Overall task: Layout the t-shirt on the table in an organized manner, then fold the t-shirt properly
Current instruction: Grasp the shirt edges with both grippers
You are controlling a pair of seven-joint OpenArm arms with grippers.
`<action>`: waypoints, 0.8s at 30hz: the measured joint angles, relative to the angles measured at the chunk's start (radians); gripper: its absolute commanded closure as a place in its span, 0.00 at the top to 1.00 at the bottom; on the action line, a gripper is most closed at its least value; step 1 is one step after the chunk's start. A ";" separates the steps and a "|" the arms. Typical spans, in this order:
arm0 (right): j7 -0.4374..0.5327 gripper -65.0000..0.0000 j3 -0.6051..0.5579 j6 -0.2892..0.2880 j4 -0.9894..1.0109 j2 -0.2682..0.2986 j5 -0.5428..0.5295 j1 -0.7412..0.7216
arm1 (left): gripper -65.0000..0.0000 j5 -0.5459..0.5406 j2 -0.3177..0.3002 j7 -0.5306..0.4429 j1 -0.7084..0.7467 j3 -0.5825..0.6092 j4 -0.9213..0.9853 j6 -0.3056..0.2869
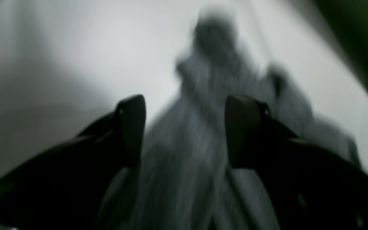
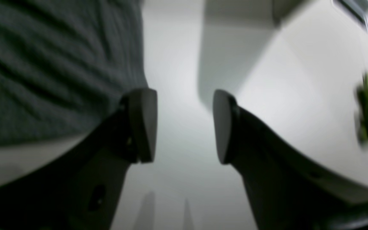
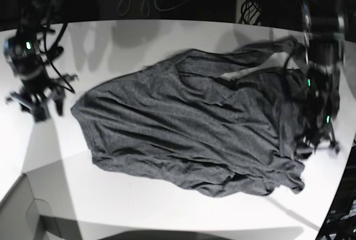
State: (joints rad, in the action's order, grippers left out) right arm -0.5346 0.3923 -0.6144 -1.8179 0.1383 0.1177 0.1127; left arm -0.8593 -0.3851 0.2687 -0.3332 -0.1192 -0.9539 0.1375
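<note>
T-shirt (image 3: pixel 189 131) spread across middle of tabletop (image 3: pixel 139 206), wrinkled, lying aslant; one sleeve stretched toward far right edge; bunched folds at right end; left gripper (image 1: pixel 185 131) over right end of shirt, jaws well apart, blurred cloth seen between and beyond them, nothing clamped; right gripper (image 2: pixel 184 126) off shirt's left edge, jaws parted over bare tabletop, holding nothing, shirt edge just beside one finger; grey box (image 3: pixel 25 212) at near left corner.
</note>
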 measured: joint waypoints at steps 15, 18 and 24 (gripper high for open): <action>0.000 0.44 -0.277 0.001 0.708 0.053 0.008 -0.495 | 0.45 -0.008 0.150 0.195 0.402 -0.232 -0.365 -0.011; 0.009 0.44 -0.278 0.001 0.776 0.050 0.002 -0.526 | 0.51 0.002 0.150 0.222 0.486 -0.234 -0.476 0.025; 0.169 0.45 -0.278 0.001 0.851 0.050 0.005 -0.532 | 0.67 -0.001 0.146 0.199 0.555 -0.363 -0.661 0.148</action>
State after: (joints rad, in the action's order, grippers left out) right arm -0.3656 0.1139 -0.6132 -0.9672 0.1883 0.1226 -0.4191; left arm -0.8604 -0.2390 0.4679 0.2214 -0.4824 -1.6154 0.2852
